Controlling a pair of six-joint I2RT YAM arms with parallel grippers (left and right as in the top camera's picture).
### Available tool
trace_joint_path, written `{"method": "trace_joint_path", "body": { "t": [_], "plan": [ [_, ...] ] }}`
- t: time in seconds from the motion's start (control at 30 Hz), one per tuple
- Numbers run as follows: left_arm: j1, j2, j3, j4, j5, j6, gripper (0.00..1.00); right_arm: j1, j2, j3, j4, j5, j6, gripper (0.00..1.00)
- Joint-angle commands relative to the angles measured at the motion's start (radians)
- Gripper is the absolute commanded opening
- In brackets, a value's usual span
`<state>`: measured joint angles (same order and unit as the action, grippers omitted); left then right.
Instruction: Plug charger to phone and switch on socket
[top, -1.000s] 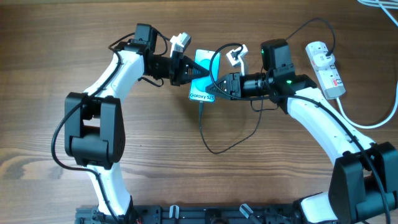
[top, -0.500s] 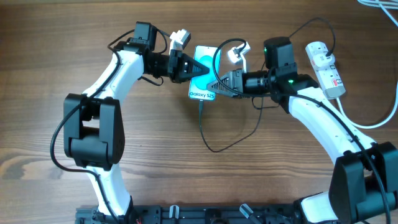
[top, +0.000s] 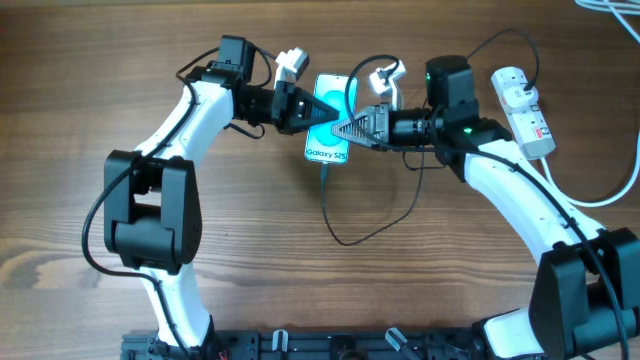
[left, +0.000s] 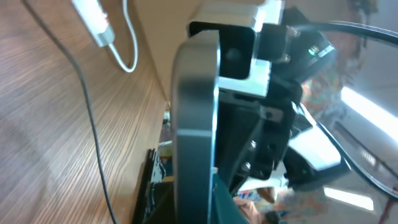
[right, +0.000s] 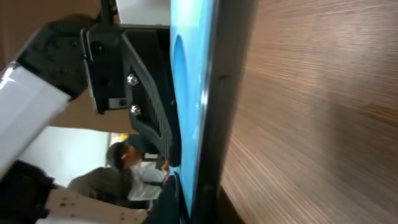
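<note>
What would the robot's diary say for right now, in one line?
left tool: gripping phone | right tool: at phone's right edge, grip unclear | charger: plug at phone's bottom | socket: untouched

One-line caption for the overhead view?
Left gripper and right gripper meet at the phone, black cable trailing from its bottom edge; power strip lies at right.

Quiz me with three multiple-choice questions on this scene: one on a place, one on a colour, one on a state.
1. In the overhead view the socket sits: A upper right; B lower left; C centre.
2. The phone's screen is: A red; B black; C teal-blue.
3. The charger's cable lies: A pulled straight; B slack, curving; C wound in a coil.
Answers: 1 A, it lies near the top right corner; 2 C, teal above the Galaxy S25 lettering; 3 B, it loops loosely below the phone.
</note>
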<state>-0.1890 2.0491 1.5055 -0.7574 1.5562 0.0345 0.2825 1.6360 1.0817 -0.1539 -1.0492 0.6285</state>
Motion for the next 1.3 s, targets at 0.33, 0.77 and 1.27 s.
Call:
{"method": "trace_joint_path", "body": {
  "t": [0.33,0.77,1.27],
  "plan": [
    [-0.009,-0.026,0.004,-0.016,-0.431,-0.043,0.93,0.017,-0.007,0.005,-0.170,0.241,-0.087,0.04],
    [-0.009,-0.026,0.004,-0.066,-1.302,-0.443,1.00,0.017,0.151,0.005,-0.263,0.389,-0.106,0.04],
    [-0.009,-0.026,0.003,-0.122,-1.479,-0.443,1.00,0.018,0.407,0.005,-0.159,0.248,-0.139,0.14]
  ]
}}
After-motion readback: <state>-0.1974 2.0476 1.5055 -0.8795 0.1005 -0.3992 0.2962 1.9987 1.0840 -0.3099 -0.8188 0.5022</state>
